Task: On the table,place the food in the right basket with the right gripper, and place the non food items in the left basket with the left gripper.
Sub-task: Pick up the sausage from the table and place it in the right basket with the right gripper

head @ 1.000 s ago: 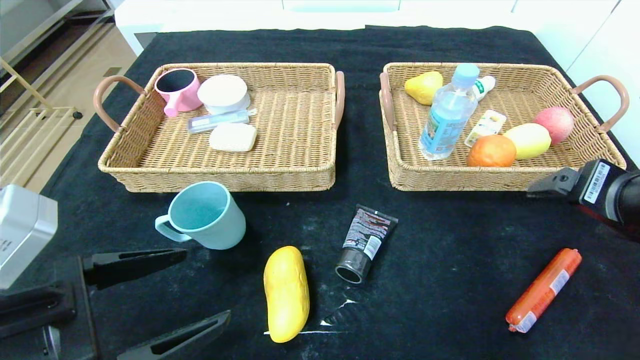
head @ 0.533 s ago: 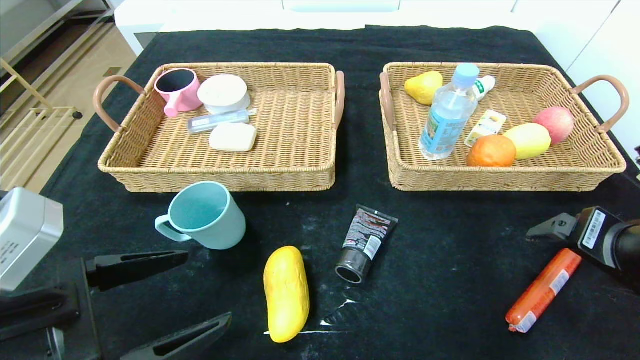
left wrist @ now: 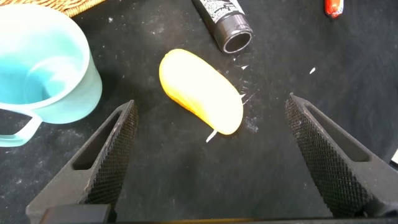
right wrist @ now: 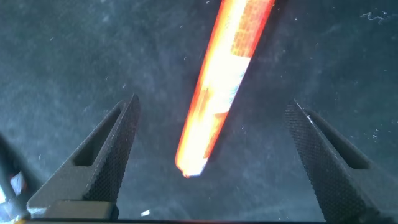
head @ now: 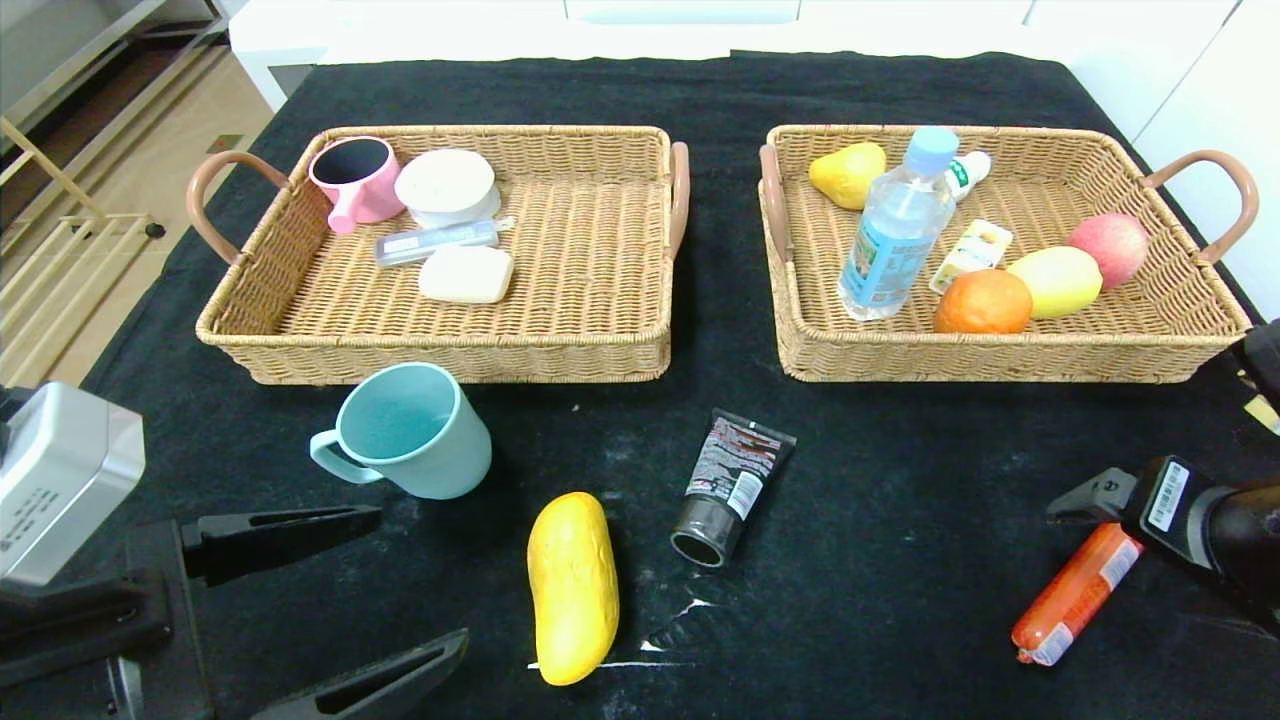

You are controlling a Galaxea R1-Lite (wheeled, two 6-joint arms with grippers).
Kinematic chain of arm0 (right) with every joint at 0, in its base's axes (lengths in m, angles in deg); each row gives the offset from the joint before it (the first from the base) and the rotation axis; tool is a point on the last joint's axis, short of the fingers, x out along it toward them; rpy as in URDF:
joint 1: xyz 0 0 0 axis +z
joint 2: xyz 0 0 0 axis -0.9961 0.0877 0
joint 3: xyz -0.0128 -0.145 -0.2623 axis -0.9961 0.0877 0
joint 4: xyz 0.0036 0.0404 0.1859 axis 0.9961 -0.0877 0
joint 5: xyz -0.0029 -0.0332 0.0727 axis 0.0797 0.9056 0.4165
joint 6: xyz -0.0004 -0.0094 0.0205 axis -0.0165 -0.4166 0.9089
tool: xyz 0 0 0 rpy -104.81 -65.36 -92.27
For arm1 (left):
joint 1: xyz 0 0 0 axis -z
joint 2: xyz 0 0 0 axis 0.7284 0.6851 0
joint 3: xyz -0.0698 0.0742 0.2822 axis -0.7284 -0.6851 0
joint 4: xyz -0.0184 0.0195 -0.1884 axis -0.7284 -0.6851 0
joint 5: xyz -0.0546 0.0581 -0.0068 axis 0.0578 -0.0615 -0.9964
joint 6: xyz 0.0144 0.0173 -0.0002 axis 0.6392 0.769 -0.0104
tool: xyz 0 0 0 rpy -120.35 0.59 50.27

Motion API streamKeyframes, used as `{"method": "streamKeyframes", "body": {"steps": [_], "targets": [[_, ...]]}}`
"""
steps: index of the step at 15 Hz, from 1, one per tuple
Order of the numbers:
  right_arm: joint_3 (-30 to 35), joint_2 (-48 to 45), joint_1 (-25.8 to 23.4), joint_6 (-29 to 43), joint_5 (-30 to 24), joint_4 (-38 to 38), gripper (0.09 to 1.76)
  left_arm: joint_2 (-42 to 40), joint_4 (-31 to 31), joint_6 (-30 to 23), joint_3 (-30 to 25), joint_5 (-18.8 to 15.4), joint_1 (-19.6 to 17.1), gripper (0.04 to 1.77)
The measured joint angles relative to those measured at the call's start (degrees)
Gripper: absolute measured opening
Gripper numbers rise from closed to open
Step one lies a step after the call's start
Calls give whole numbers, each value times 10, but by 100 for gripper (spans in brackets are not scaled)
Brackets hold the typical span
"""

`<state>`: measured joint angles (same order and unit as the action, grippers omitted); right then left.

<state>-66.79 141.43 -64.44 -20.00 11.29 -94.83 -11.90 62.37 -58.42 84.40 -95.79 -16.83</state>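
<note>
An orange-red sausage point(head: 1075, 592) lies on the black table at the front right. My right gripper point(head: 1090, 515) is open just above its far end; in the right wrist view the sausage point(right wrist: 224, 81) lies between the spread fingers of that gripper point(right wrist: 214, 109). A yellow mango point(head: 572, 588), a black tube point(head: 733, 485) and a teal mug point(head: 410, 430) lie on the table in front of the baskets. My left gripper point(head: 418, 575) is open and empty at the front left, near the mug and the mango point(left wrist: 200, 90).
The left basket point(head: 430, 345) holds a pink cup point(head: 355, 180), a white bowl, a clear case and a soap bar. The right basket point(head: 1000, 345) holds a water bottle point(head: 895, 225), an orange, a lemon, an apple and other food.
My right gripper has moved from the right basket's front edge down and toward me, onto the far end of the sausage. The left gripper has barely shifted.
</note>
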Motion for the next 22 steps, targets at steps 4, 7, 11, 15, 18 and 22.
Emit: {"method": "streamKeyframes", "body": {"steps": [4,7,11,15,18,22], "targets": [[16,28,-2,3,-2,41,171,0,0,0,0,0,0,172],[18,48,-2,3,-2,49,171,-1,0,1,1,0,0,172],[17,63,-2,3,-3,53,171,-1,0,1,1,0,0,172],[18,66,-7,3,-1,53,112,-1,0,2,0,0,0,172],[18,66,-10,2,-7,54,82,-1,0,2,0,0,0,172],[18,67,-10,2,-10,54,48,-1,0,2,0,0,0,172]]}}
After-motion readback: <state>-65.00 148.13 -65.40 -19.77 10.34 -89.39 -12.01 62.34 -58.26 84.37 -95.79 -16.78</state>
